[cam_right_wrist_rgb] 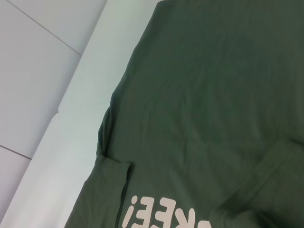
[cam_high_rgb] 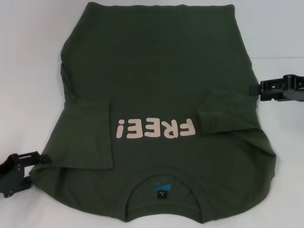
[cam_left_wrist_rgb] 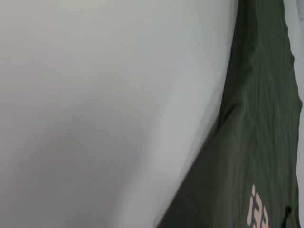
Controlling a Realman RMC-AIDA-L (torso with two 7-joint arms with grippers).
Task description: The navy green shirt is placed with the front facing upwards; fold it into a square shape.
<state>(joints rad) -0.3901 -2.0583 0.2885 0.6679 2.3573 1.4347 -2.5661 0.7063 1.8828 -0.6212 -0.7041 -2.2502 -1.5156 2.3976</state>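
The navy green shirt (cam_high_rgb: 156,80) lies flat on the white table, front up, collar (cam_high_rgb: 164,176) nearest me. The pale pink "FREE!" lettering (cam_high_rgb: 156,129) reads upside down. Both short sleeves are folded inward onto the chest, one (cam_high_rgb: 88,137) on the left and one (cam_high_rgb: 223,114) on the right. My left gripper (cam_high_rgb: 40,159) sits by the shirt's near left edge, its tip over the cloth. Beside the shirt's right edge, at mid height, is my right gripper (cam_high_rgb: 254,89). The shirt (cam_left_wrist_rgb: 256,142) also fills one side of the left wrist view, and the shirt (cam_right_wrist_rgb: 213,95) covers most of the right wrist view.
The white table (cam_high_rgb: 28,57) shows on both sides of the shirt. A small blue label (cam_high_rgb: 161,186) sits inside the collar. The shirt's hem reaches the far edge of the head view. In the right wrist view the table edge (cam_right_wrist_rgb: 76,76) runs past the shirt.
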